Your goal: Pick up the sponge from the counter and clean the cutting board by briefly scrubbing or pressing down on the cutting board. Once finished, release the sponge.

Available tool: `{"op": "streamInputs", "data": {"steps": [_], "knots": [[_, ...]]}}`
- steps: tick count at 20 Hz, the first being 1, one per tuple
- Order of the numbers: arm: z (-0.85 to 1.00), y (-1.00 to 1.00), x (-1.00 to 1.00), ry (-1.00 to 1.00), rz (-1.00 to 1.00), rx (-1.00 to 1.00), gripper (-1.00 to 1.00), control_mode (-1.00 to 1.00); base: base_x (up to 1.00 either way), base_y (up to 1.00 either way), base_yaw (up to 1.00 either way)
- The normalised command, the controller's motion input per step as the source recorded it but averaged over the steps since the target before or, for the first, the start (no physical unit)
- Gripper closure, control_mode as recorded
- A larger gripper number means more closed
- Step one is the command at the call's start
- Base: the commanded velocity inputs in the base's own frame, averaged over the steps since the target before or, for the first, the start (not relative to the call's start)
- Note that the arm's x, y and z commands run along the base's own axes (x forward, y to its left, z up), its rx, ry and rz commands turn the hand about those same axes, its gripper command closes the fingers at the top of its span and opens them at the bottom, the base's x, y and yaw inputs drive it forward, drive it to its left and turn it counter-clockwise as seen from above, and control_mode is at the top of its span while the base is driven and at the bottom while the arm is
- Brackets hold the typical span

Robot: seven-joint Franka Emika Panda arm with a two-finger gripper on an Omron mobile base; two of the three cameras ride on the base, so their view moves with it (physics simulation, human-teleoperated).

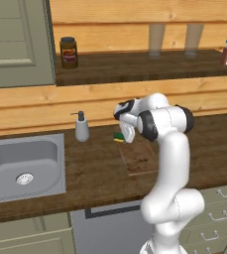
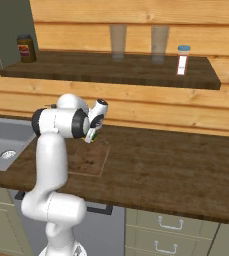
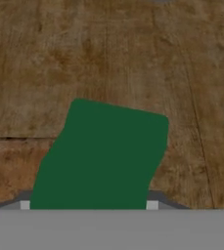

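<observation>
Sponge: the small rectangular sponge, green on top with a yellow layer beneath point(image 1: 118, 136), sits at the far left corner of the board, under the robot's hand; in the hand view its green face point(image 3: 101, 156) lies right between the finger tips, which suggests it is centred there so the grip can carry it.
Gripper: the two-finger gripper point(image 1: 125, 135) points down at the sponge with its fingers on either side of the sponge, not yet pinching it; whether the sponge is resting on the wood or just lifted off it, I cannot tell.
Cutting board: the thin flat reddish-brown wooden cutting board with dark speckles and pale edges point(image 1: 141, 159) lies flat on the tabletop, in front of the arm's base, within easy reach for pressing down.
Tabletop: the long dark brown wood-plank tabletop point(image 1: 97, 173) carries the board, with the steel sink point(image 1: 23, 166) set in it well to the left.
Soap bottle: a grey pump dispenser point(image 1: 81, 127) stands near the sink, apart from the sponge, handy for washing.
Step in hand: judged from the fingers, the grasp is not yet made; the scrub on the board likely follows it, and the release comes after.
</observation>
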Motion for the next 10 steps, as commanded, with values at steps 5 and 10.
{"op": "streamInputs", "data": {"steps": [5, 10], "knots": [[-0.57, 0.00, 0.01, 0.00, 0.01, -0.06, 1.00, -1.00, 0.00, 0.00, 0.00], [-0.20, 0.00, -0.42, -0.02, 0.11, -0.16, 1.00, -1.00, 0.00, 0.00, 0.00]]}}
